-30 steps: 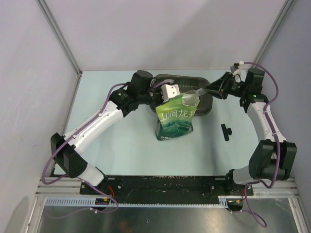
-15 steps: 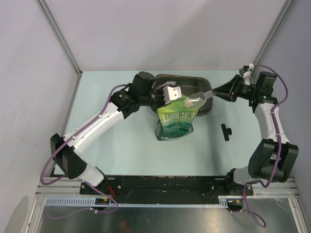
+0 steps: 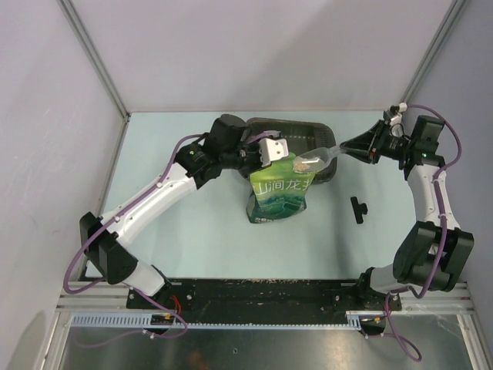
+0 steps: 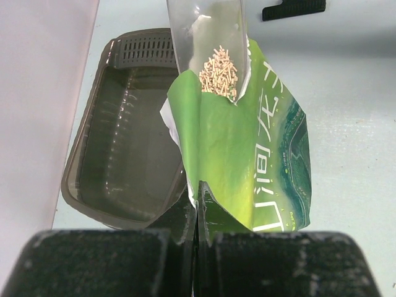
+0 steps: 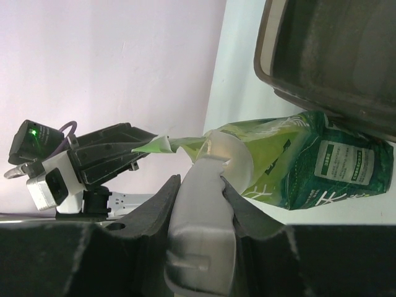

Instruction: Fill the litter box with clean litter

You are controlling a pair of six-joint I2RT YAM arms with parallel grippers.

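The dark grey-brown litter box (image 3: 266, 127) lies at the back of the table, partly hidden by the arms; its floor (image 4: 124, 154) shows no litter. The green pouch (image 3: 279, 193) stands in front of it. My left gripper (image 3: 266, 150) is shut on the pouch's top edge (image 4: 199, 192) and holds it open. My right gripper (image 3: 358, 146) is shut on the handle of a clear plastic scoop (image 5: 201, 235). The scoop (image 3: 312, 160) holds tan litter granules (image 4: 218, 73) just above the pouch's mouth, beside the box.
A small black clip (image 3: 358, 208) lies on the table to the right of the pouch. Grey walls close the table at the left, back and right. The litter box has a slotted grille (image 4: 145, 51) at one end.
My right arm has drawn back to the right with the scoop, now loaded with granules. The left arm and pouch have stayed put.
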